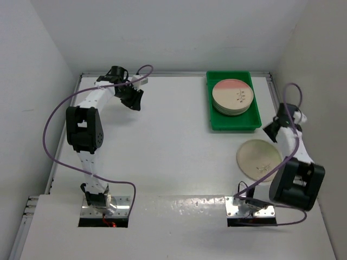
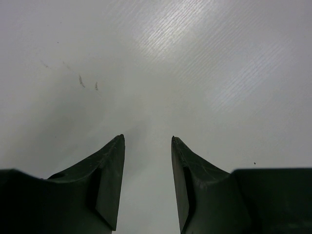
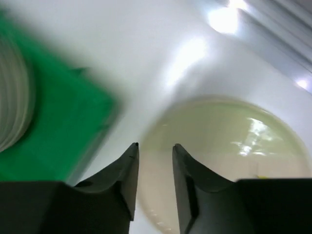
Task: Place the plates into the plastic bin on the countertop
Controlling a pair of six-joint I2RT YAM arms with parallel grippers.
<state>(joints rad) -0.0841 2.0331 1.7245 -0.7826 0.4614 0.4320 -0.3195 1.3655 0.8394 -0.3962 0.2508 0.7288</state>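
Observation:
The green plastic bin [image 1: 234, 124] stands at the back right of the white countertop [image 1: 173, 146] and holds a stack of cream plates [image 1: 233, 97], the top one with a pink segment. One more cream plate [image 1: 259, 160] lies flat on the countertop just in front of the bin. My right gripper [image 1: 270, 131] is open and empty, above the gap between bin and loose plate. In the right wrist view its jaws [image 3: 155, 145] hang over the plate's near rim [image 3: 229, 146], with the bin [image 3: 53, 131] on the left. My left gripper [image 1: 134, 100] is open and empty at the back left.
White walls close in the countertop at the back and on both sides. The left wrist view shows the left gripper [image 2: 147, 139] over bare white surface. Purple cables loop from both arms. The right wall is close to the right arm.

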